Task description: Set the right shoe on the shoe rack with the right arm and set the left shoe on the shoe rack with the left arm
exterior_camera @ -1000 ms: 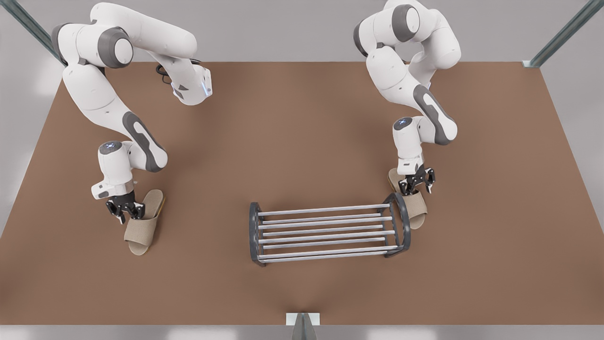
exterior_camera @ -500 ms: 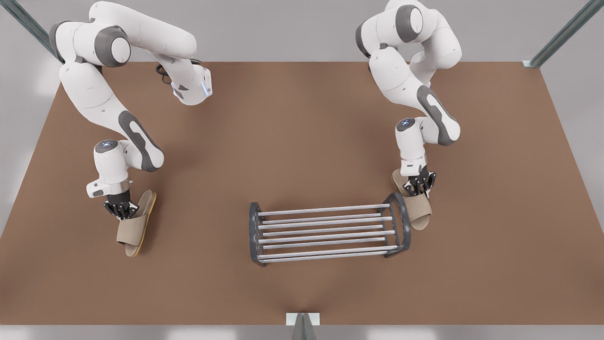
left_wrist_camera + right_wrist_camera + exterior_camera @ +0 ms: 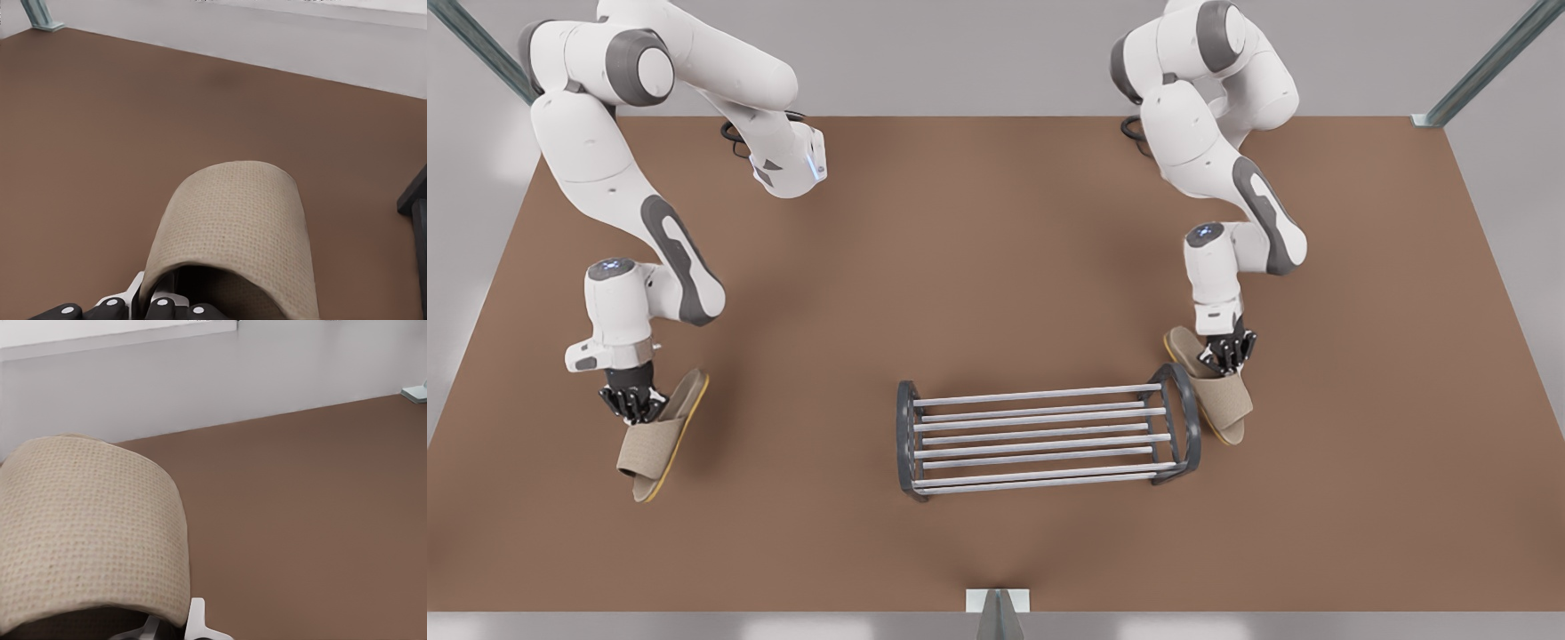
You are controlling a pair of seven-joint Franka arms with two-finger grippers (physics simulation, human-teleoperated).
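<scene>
The shoe rack (image 3: 1040, 438) stands at the middle front of the table. My left gripper (image 3: 1227, 354), on the front view's right, is shut on the strap edge of the left shoe (image 3: 1223, 400), a beige slipper tilted beside the rack's end frame (image 3: 1181, 418). The left wrist view shows that strap (image 3: 233, 227), my fingers (image 3: 160, 308) pinching it, and the frame's edge (image 3: 415, 200). My right gripper (image 3: 633, 404), on the front view's left, is shut on the right shoe (image 3: 654, 440), tilted with its yellow sole edge showing. The right wrist view has its strap (image 3: 87, 527) close up.
The brown table (image 3: 996, 267) has wide bare room between the rack and the right shoe. Metal posts stand at the far corners (image 3: 1485, 67) and at the front edge's middle (image 3: 996, 613). Grey walls surround the table.
Both grippers went from open to shut on the slippers' straps. The right shoe has moved toward the front view's left and tilted; the left shoe has shifted slightly toward the front view's right.
</scene>
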